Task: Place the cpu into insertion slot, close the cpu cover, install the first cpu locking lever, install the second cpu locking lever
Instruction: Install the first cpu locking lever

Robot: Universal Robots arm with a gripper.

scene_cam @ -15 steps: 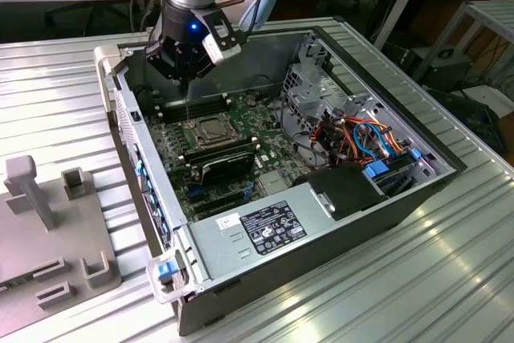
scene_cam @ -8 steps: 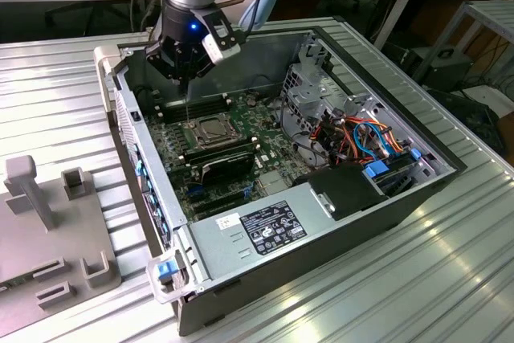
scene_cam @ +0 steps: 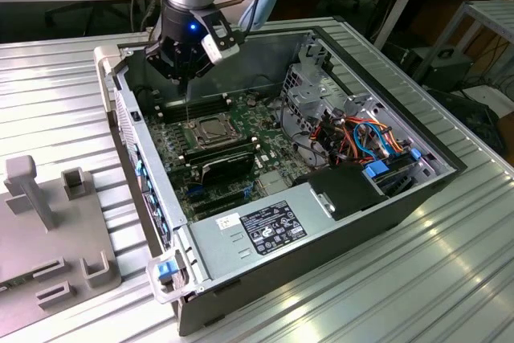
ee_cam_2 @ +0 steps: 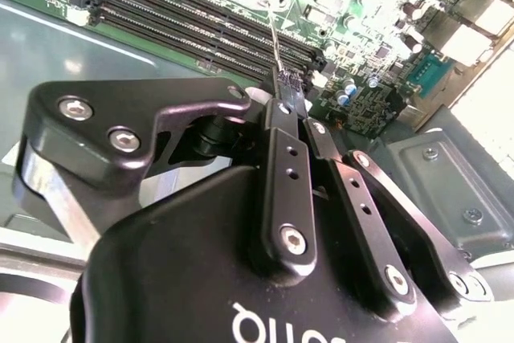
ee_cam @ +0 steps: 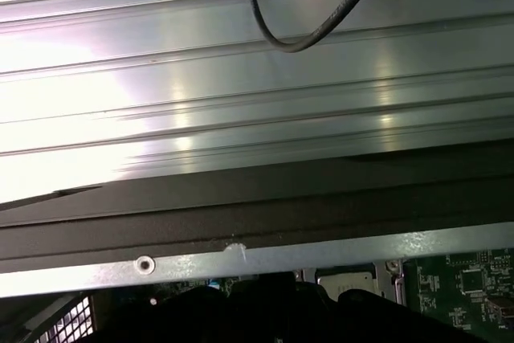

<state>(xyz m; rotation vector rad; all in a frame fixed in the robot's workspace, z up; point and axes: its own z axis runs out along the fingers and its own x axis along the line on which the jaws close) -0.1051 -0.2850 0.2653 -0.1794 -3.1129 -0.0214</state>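
In the exterior view my gripper (scene_cam: 185,79) hangs over the open computer case, above the edge of the socket on that view's left. Its fingers (ee_cam_2: 283,110) are shut on a thin metal rod (ee_cam_2: 274,42), a cpu locking lever (scene_cam: 186,104) that stands nearly upright from the socket's edge; I cannot tell which of the two it is. The cpu (scene_cam: 211,128) lies flat in the insertion slot, its dull grey top showing through the window of the cpu cover (scene_cam: 228,139), which lies down around it. The slot's contacts are hidden under the chip.
Long black memory sticks (scene_cam: 226,157) lie just in front of the socket, with rows of memory slots (ee_cam_2: 201,30) beside it. A drive cage (scene_cam: 309,86), coloured cables (scene_cam: 365,136) and the power supply (scene_cam: 269,226) crowd the case. A grey fixture (scene_cam: 48,222) stands outside it.
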